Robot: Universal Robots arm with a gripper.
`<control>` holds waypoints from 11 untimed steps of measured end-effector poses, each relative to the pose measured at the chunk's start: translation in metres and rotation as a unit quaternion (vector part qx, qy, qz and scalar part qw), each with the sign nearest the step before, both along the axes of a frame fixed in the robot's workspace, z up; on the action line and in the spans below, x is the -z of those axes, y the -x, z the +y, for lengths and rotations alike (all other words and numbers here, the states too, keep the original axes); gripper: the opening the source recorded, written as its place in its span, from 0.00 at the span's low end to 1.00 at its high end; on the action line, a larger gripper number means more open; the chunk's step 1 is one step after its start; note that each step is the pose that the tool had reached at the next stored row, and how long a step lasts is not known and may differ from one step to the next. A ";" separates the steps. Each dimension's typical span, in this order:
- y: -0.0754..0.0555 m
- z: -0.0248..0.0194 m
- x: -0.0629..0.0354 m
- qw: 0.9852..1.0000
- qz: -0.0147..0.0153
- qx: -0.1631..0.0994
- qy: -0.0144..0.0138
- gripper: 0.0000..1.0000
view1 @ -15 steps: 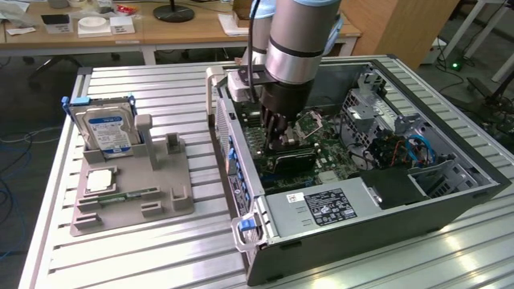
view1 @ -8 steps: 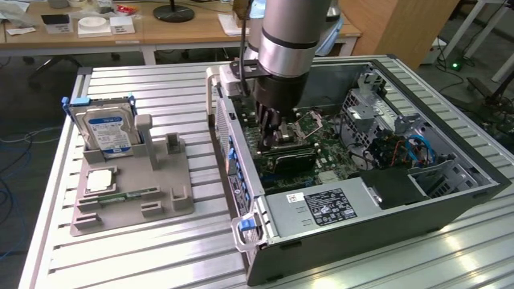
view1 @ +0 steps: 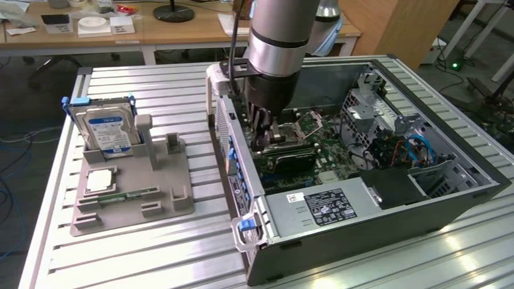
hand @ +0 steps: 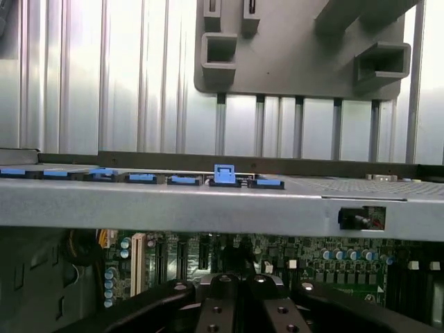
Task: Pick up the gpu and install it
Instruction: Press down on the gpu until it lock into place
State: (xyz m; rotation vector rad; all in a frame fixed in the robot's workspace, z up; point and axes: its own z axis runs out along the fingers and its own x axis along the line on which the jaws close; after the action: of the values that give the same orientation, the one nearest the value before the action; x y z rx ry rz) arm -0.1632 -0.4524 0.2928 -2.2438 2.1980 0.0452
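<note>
Fingers (view1: 261, 143) drawn together, your arm reaches down into the open computer case (view1: 449, 198) on the worktop (view1: 144, 253), the gpu (view1: 291, 160) standing upright on the motherboard (view1: 333, 158) just beside them, long axis toward the exterior view's right.

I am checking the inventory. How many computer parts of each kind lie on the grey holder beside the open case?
hard drive: 1
processor chip: 1
memory stick: 1
Total: 3
</note>
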 end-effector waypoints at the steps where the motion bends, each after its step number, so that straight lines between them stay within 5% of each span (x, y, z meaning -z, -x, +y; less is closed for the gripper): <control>1: 0.002 0.0000 0.0000 1.000 0.000 0.000 0.000 0.10; 11: 0.010 -0.0013 0.0000 1.000 0.000 0.000 0.000 0.10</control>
State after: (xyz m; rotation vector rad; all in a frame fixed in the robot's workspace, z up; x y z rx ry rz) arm -0.1728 -0.4537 0.2928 -2.2432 2.1982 0.0446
